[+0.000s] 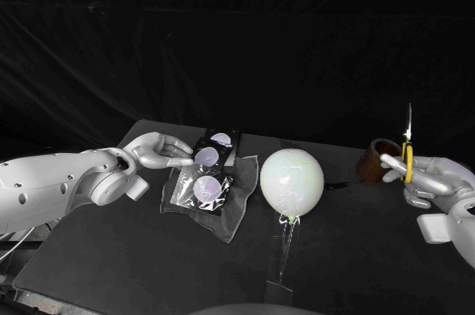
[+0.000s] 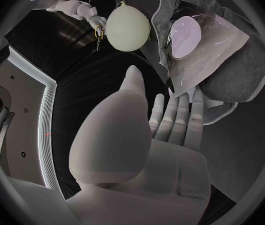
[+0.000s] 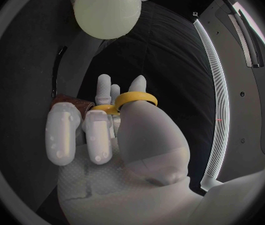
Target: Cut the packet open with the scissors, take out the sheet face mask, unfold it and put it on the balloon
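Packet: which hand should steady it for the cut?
Left, likely. The left hand sits at the packet's edge with nothing in it; the right hand holds the scissors upright, beyond the balloon.

You are working in a robot lab or test studio rather than a lived-in room: a black table (image 1: 119, 260) stands before a black cloth backdrop (image 1: 237, 47) that hangs in folds across the whole background. Two white robot arms, the left arm (image 1: 60, 184) and the right arm (image 1: 445, 227), reach in over the table. What lies on it, a balloon (image 1: 291, 181) and a packet (image 1: 203, 188), reads as test props.
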